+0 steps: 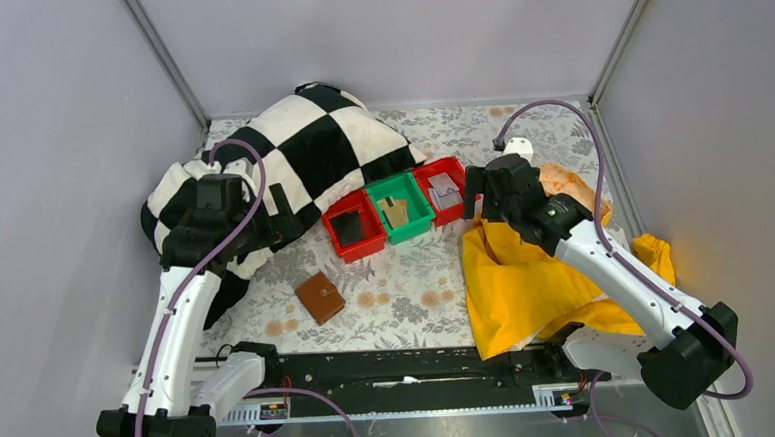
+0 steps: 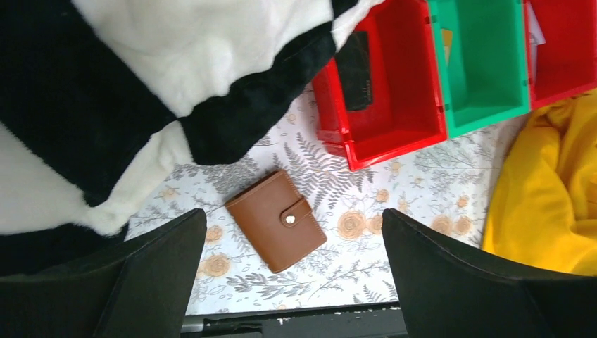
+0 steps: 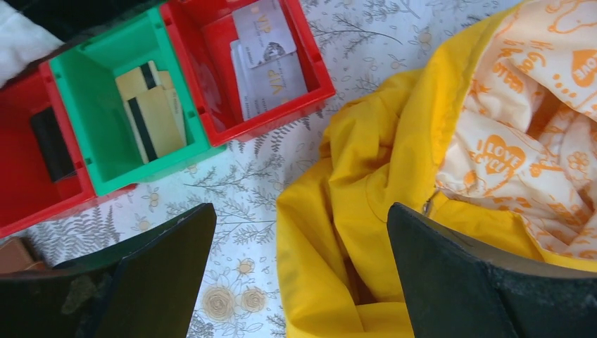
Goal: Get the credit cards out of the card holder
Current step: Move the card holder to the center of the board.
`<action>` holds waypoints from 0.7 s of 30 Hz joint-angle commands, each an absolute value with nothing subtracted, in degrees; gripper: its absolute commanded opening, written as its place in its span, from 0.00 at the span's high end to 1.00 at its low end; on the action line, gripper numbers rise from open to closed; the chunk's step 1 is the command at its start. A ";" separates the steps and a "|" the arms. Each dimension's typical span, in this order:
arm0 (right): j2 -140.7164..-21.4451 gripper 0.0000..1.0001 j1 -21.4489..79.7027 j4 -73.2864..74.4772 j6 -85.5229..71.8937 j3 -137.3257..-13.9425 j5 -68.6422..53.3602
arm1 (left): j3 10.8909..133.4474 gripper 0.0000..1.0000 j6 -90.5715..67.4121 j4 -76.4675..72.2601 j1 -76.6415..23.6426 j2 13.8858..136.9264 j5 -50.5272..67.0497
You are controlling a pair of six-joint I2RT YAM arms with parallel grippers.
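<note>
Spreading under everything in the top view is the floral table [image 1: 417,287]. A black-and-white checkered blanket [image 1: 290,153] is heaped over its upper left and a yellow jacket [image 1: 527,281] is crumpled at its right. Three bins stand in a slanted row at centre: a left red bin [image 1: 354,225], a green bin [image 1: 400,206] and a right red bin [image 1: 442,188].

The left gripper [image 2: 294,232] has its jaws spread wide with nothing between them. The right gripper [image 3: 301,225] is equally wide and empty. It hangs over the edge of the jacket, with the bins at the upper left of its view.

The card holder [image 2: 276,220] lies folded on the table at lower centre of the top view, below the left red bin and clear of both fabrics. Its snap tab is fastened. In the left wrist view it sits almost midway between the two dark fingers, turned diagonally. Its fold edge is toward the lower left and its tab toward the right. The right wrist view catches only a brown corner at its lower left edge.

The left arm is the nearer and is already aimed at the holder, so it looks the better placed to go straight down. The wrist would likely need turning so the jaws close across opposite edges, not corner to corner.

Tan cards [image 3: 151,113] lie in the green bin and grey cards [image 3: 267,63] in the right red bin. Whether any remain inside the closed holder cannot be told.
</note>
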State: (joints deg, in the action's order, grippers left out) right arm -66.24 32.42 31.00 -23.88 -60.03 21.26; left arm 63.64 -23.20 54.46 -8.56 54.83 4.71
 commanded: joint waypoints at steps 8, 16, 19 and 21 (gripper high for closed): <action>-62.37 0.00 32.56 25.13 -24.67 -58.07 18.03 | 62.20 0.01 -25.75 53.30 -9.70 51.45 -1.24; -61.03 0.00 32.56 24.76 -25.91 -56.78 16.62 | 56.60 0.01 -38.35 55.28 -18.09 52.68 -6.39; -60.30 0.00 32.65 24.64 -26.42 -56.17 15.96 | 52.24 0.01 -45.25 54.91 -23.81 52.00 -10.61; -59.81 0.00 32.62 24.33 -26.62 -55.55 15.66 | 49.88 0.01 -49.50 54.84 -27.38 52.45 -13.19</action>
State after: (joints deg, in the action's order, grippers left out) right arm -62.04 32.42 26.22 -25.26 -56.31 16.75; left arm 53.43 -38.33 55.72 -22.02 52.97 -5.96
